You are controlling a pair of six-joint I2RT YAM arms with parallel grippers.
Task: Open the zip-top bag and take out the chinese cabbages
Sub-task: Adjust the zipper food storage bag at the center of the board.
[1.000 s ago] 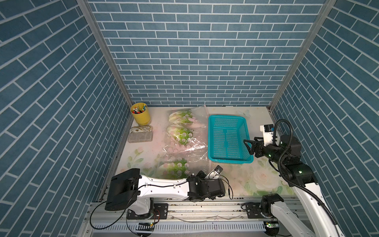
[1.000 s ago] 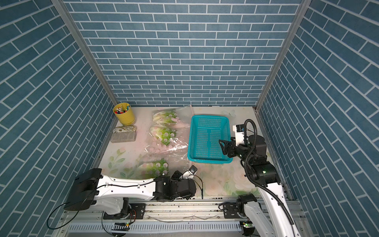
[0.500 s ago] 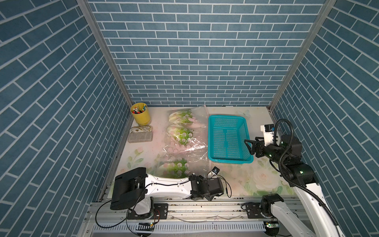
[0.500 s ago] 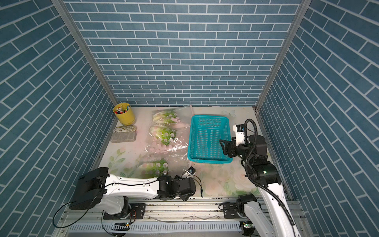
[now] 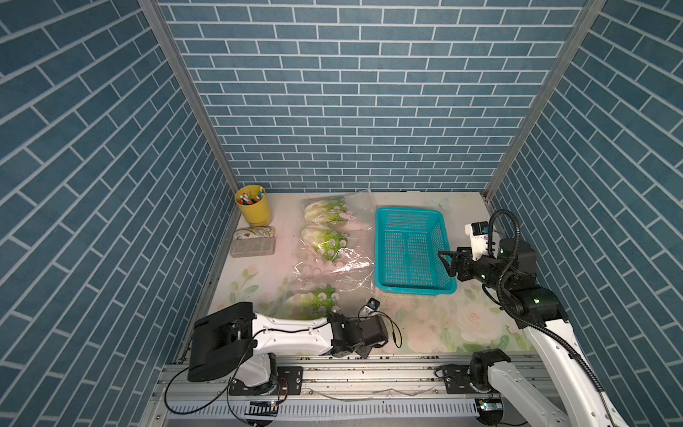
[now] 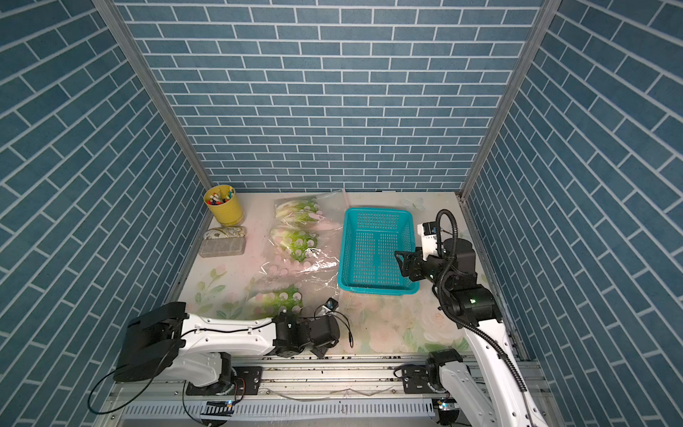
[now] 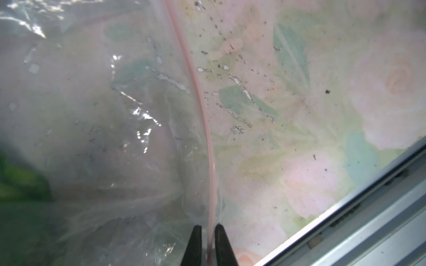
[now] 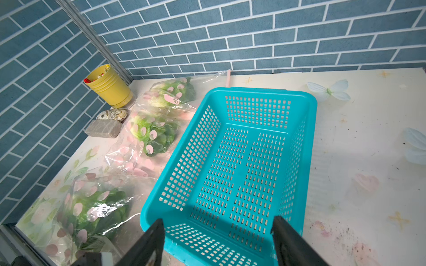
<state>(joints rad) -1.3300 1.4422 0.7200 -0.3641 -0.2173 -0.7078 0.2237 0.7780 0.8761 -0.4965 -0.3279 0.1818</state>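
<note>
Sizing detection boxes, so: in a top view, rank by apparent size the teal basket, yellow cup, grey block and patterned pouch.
1. teal basket, clearly largest.
2. yellow cup and grey block: about alike, not ranked.
3. patterned pouch, smallest; the block may hide part of it.

The chinese cabbages (image 5: 325, 242) inside zip-top bag (image 5: 345, 267), left of basket (image 5: 414, 291)
</note>
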